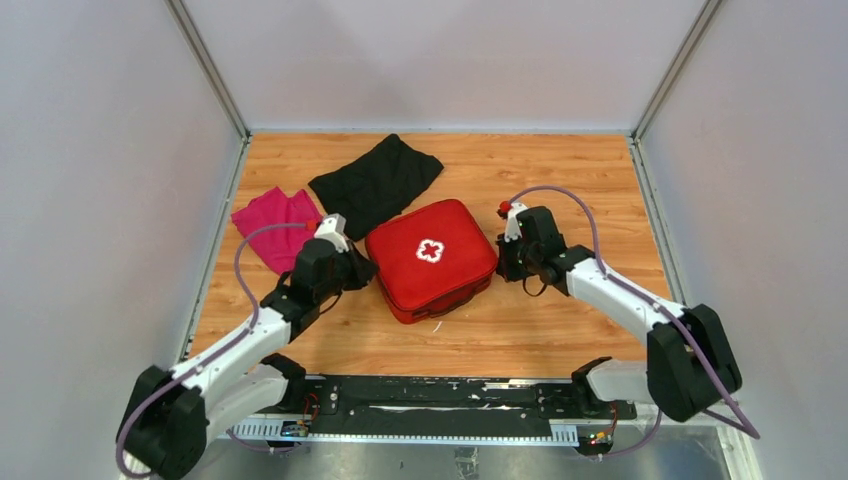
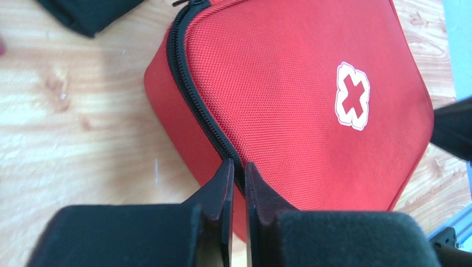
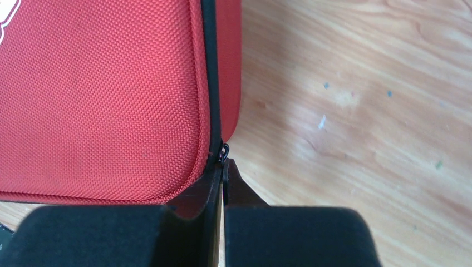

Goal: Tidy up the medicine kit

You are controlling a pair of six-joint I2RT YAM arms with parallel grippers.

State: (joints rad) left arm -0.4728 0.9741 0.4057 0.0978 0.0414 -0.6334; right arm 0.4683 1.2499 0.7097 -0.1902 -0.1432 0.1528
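right fingers point(image 3: 206, 192) at medicine kit point(image 3: 111, 83) edge

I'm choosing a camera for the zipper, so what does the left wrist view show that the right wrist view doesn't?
Left wrist only: the whole cross, the black cloth. Right wrist only: a zip pull at the right end effector. Both: the red kit, its zip, the table, fingers nearly together.

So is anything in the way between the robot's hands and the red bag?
Nothing visible. The left end effector and the right end effector both sit right at the medicine kit's zipper edge.
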